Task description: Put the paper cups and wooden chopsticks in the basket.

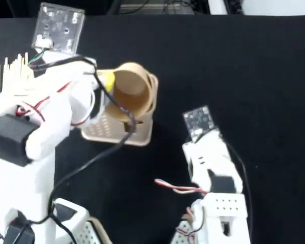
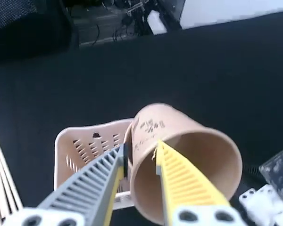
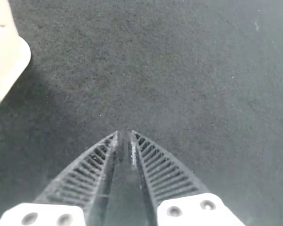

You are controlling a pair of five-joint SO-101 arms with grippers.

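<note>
Count: at least two paper cups [image 2: 193, 150], one basket [image 2: 85, 141], and a bundle of wooden chopsticks [image 1: 12, 71] whose number I cannot tell.

The front cup has dark print on its side, too small to read.

The left gripper [image 2: 140, 149] pinches the front cup's wall, with the yellow finger apparently inside the mouth and the grey one outside. That cup lies tilted above the basket.

The chopsticks lie at the table's left edge.

The right gripper [image 3: 124, 139] has its fingers pressed together, low over the black table [image 1: 254, 71], near a basket corner. Black surface stretches right of the basket.
</note>
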